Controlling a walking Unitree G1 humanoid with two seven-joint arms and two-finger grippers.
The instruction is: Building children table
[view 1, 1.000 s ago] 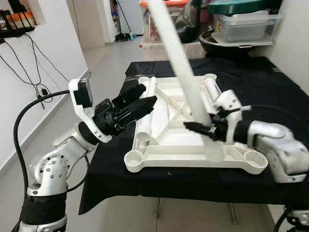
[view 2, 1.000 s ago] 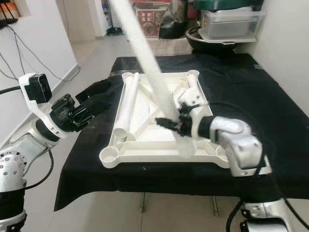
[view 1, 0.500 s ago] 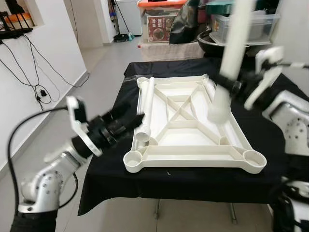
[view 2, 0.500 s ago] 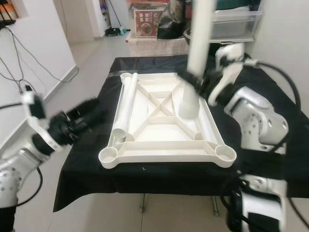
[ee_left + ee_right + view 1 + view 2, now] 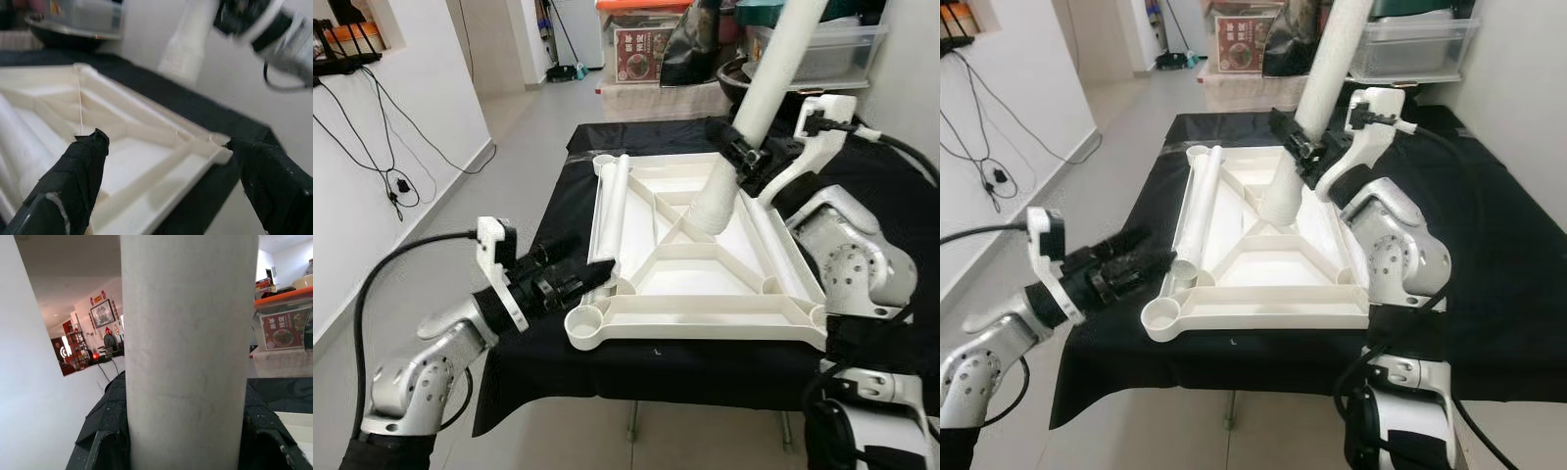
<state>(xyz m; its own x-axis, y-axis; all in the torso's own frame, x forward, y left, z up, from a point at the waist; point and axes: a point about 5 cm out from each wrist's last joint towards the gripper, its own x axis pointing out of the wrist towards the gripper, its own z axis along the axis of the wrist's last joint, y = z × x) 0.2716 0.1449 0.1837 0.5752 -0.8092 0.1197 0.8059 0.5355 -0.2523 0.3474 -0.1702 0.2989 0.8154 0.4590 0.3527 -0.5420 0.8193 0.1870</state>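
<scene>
Two tools at work here, and my right tool (image 5: 751, 160) is the busy one: its black fingers are clamped around a long white plastic tube, a table leg (image 5: 766, 86), gripping it above its flared lower end, which hangs over the middle of the upturned white plastic tabletop (image 5: 705, 294). I'm holding that leg tilted, top leaning away to my right, so I judge it is in transit toward a corner socket rather than lined up for one; it will need to stand upright before it can seat. The tabletop lies underside up on the black-draped worktop (image 5: 548, 372), ribs and round corner cups facing me, which is exactly why the legs can drop in from above. My left tool (image 5: 570, 277) sits low at the near left edge, just beside the near left corner cup (image 5: 586, 323), fingers spread wide and gripping nothing; the wrist view looks between them along the ribbed tray. I read that as a bracing position, ready to steady the frame. A second white plastic leg (image 5: 613, 220) lies flat along the left rim, waiting. Clear storage bins (image 5: 822, 49) are stacked behind the worktop.
</scene>
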